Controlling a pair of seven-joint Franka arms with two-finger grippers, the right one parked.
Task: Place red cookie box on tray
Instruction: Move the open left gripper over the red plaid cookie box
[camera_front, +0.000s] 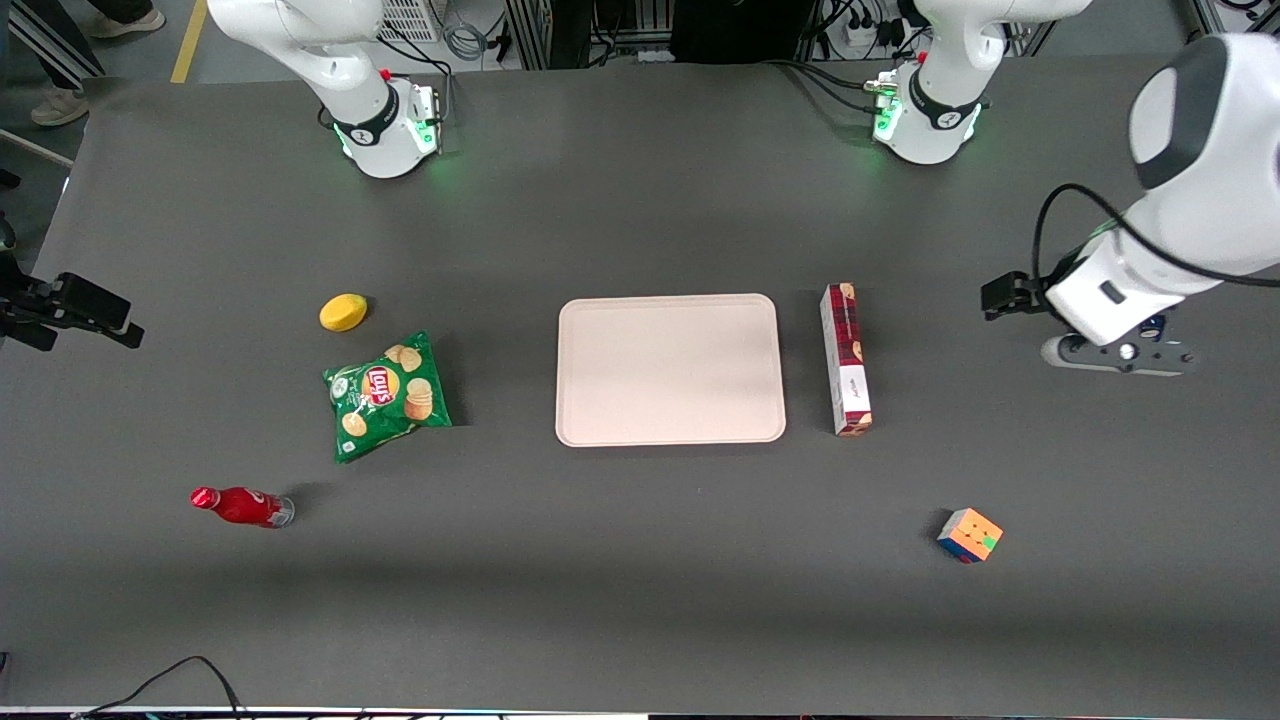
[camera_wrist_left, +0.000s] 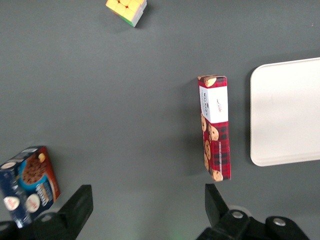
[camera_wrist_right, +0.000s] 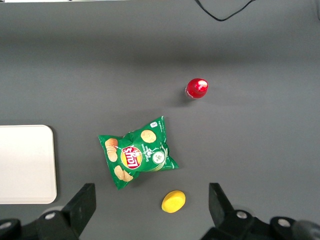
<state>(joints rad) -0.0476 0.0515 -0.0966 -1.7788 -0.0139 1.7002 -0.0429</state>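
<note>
The long, narrow dark-red plaid cookie box (camera_front: 846, 360) lies flat on the dark grey tabletop (camera_front: 640, 560), just beside the short edge of the large pale beige rectangular tray (camera_front: 670, 369) that faces the working arm's end. A thin strip of tabletop shows between them, so they do not touch. The box lies roughly parallel to this edge, and its white label panel is on the half nearer to the front camera. Nothing lies on the tray.

The left arm's hand (camera_wrist_left: 147, 205) hangs above the tabletop toward the working arm's end, well apart from the box and not touching anything. In the left wrist view its two black fingers (camera_wrist_left: 216, 202) stand wide apart, with only bare tabletop between them. The same view shows the red cookie box (camera_wrist_left: 215, 126) beside the tray's rounded corner (camera_wrist_left: 285, 112), and a shorter dark-blue cookie box (camera_wrist_left: 27, 182) close to one finger.

A multicoloured puzzle cube (camera_front: 969, 535) sits nearer to the front camera than the red box. Toward the parked arm's end there is a green bag of potato chips (camera_front: 388, 394), a small yellow lemon-shaped object (camera_front: 343, 312) farther from the camera than the bag, and a red plastic bottle (camera_front: 241, 506) standing upright, nearer to the camera than the bag.
</note>
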